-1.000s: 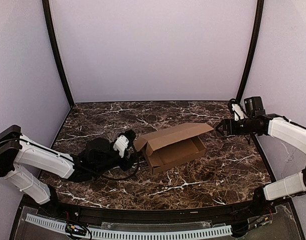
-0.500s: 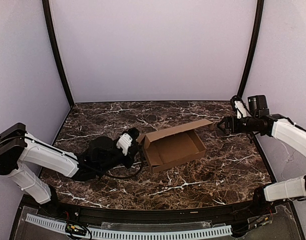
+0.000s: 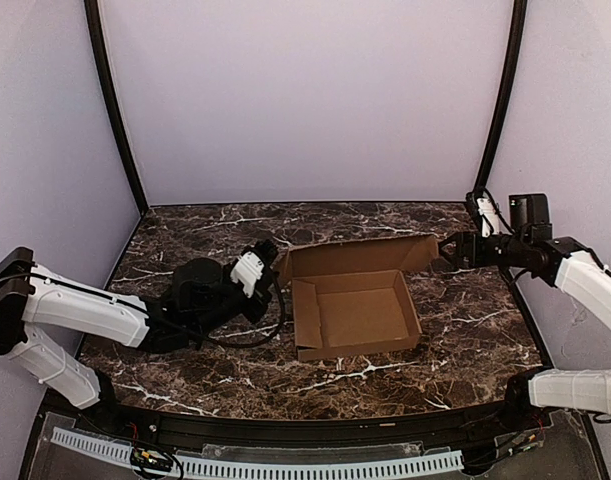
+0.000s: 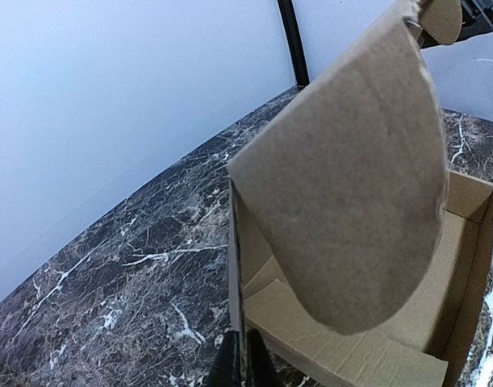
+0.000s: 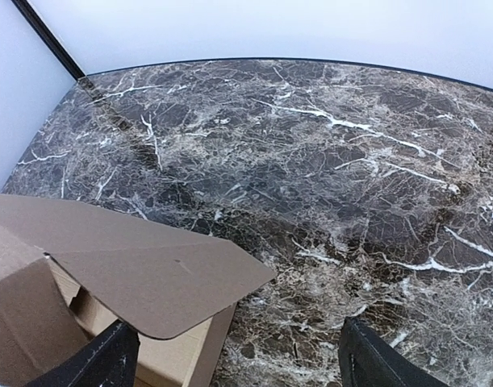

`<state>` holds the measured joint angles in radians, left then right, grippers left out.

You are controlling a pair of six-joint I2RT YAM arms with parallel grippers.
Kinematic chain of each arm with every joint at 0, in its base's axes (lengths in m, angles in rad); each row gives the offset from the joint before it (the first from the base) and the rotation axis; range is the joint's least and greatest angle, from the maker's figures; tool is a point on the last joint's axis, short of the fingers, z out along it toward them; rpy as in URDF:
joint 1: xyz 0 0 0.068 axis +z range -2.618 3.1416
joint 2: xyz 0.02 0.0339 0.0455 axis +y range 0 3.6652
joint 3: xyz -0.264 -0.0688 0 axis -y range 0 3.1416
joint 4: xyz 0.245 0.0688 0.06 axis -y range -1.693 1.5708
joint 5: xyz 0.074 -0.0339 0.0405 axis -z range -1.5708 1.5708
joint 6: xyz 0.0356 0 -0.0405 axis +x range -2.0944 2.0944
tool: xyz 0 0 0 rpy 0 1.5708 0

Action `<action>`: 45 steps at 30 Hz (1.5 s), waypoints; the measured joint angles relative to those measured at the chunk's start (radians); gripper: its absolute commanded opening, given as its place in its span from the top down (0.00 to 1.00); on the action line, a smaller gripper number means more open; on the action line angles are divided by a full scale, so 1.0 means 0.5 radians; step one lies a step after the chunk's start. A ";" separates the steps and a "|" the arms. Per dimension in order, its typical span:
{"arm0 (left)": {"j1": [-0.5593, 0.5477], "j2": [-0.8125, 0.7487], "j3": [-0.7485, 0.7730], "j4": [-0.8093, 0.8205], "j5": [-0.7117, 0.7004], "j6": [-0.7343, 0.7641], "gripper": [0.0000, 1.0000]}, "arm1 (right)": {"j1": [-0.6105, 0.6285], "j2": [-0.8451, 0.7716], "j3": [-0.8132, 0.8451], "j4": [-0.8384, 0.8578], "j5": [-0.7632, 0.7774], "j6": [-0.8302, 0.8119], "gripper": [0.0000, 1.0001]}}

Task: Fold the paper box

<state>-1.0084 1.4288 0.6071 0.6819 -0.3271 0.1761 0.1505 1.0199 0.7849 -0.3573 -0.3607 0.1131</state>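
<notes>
**Desk:** Where's the paper box (image 3: 355, 310)?

**Me:** Centre of the bench (image 3: 185, 230). The tray walls are up and the lid (image 3: 355, 257) stands open along its 12 o'clock edge. My left claw (image 3: 270, 262) is pinching the lid's left edge at the 10 o'clock corner. My right claw (image 3: 448, 250) hangs spread at 2 o'clock, beside the lid's rounded corner.

**Desk:** Which step?

**Me:** Opening the lid, I'd judge. Next, the right claw must grip the lid's right corner while the left steadies.
</notes>
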 measured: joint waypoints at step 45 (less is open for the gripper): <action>0.098 -0.049 0.391 -0.771 0.148 -0.360 0.99 | 0.365 0.060 0.123 0.038 0.294 -1.217 0.44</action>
<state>-0.9596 1.4044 0.8028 0.2962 -0.2531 -0.0040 0.3332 1.0500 0.8463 -0.3382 -0.2134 -0.4953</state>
